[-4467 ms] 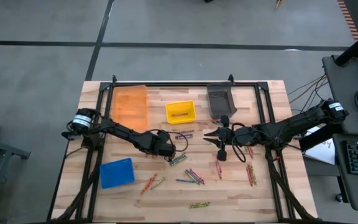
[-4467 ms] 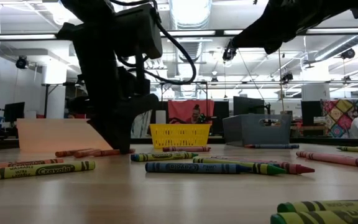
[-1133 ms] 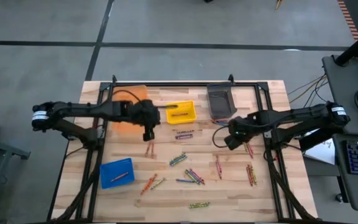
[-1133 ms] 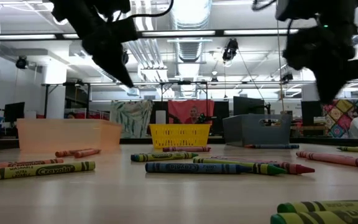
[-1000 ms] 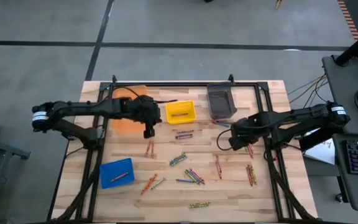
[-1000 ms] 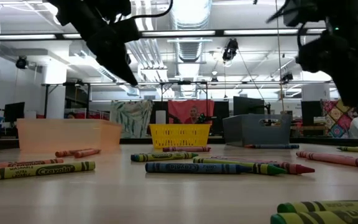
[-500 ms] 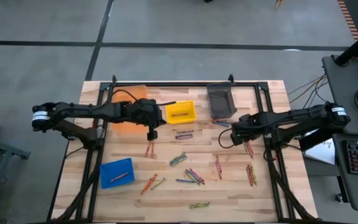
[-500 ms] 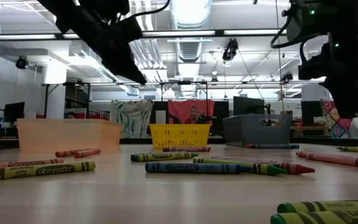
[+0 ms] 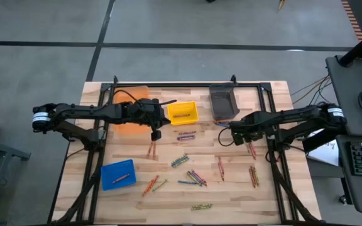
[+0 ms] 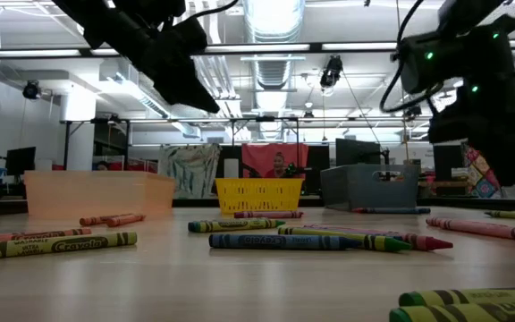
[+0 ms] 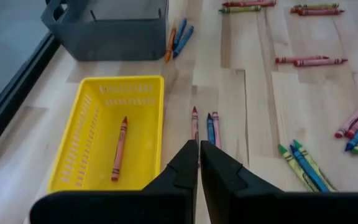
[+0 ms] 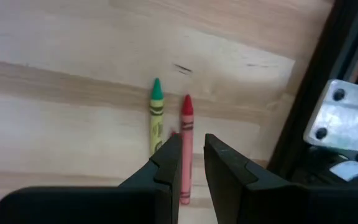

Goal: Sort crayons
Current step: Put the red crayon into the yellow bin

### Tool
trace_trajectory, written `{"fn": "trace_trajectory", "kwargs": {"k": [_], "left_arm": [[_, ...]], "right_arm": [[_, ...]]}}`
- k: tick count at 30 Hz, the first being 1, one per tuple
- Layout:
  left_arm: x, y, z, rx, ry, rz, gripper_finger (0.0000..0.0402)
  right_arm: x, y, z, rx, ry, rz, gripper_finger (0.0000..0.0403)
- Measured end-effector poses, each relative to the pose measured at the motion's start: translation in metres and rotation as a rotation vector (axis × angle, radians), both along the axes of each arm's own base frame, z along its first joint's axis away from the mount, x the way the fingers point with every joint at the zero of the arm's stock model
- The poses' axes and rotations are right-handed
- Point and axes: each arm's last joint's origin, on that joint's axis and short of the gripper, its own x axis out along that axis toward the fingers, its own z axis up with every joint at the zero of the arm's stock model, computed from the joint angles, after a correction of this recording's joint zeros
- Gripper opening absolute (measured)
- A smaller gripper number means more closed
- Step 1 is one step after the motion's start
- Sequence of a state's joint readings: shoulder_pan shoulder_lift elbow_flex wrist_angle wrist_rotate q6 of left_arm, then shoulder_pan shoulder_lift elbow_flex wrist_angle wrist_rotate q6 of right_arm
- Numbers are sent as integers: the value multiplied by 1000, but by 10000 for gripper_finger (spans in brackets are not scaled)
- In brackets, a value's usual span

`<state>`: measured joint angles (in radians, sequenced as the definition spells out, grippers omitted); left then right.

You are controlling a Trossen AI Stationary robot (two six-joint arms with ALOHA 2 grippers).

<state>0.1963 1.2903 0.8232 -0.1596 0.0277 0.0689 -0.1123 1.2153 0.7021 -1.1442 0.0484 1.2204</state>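
Note:
Crayons lie scattered flat on the wooden table (image 9: 168,194): a cluster in the middle (image 9: 193,177), some below the yellow bin (image 9: 186,135), and more at the right (image 9: 254,176). My left gripper (image 9: 156,134) is shut and empty. It hangs high beside the yellow bin (image 11: 107,134), which holds one orange-red crayon (image 11: 119,149). My right gripper (image 9: 237,133) is slightly open and empty. It hovers over a green crayon (image 12: 156,118) and a red crayon (image 12: 186,134) that lie side by side; the red one shows through the gap between its fingers.
An orange bin (image 9: 132,108), the yellow bin (image 9: 182,113) and a grey bin (image 9: 224,102) stand along the far side. A blue bin (image 9: 118,174) with a red crayon stands near left. Dark frame rails (image 12: 316,118) run close to the right gripper.
My left gripper has risen, moved a little toward the far edge and shut. My right gripper has moved toward the table's right edge and come down somewhat over the crayons on the right. A red crayon has gone into the blue bin.

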Motion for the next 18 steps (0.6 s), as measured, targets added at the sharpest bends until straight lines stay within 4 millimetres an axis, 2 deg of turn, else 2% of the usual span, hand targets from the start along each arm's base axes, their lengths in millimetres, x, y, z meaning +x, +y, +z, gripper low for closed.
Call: {"fn": "trace_trajectory", "kwargs": {"k": [7, 18], "left_arm": [[3, 1, 10, 25, -22, -11, 1], [4, 1, 17, 51, -19, -26, 1]], "right_arm": [[7, -15, -12, 81, 73, 101, 59], [5, -21, -3, 78, 28, 105, 59]]}}
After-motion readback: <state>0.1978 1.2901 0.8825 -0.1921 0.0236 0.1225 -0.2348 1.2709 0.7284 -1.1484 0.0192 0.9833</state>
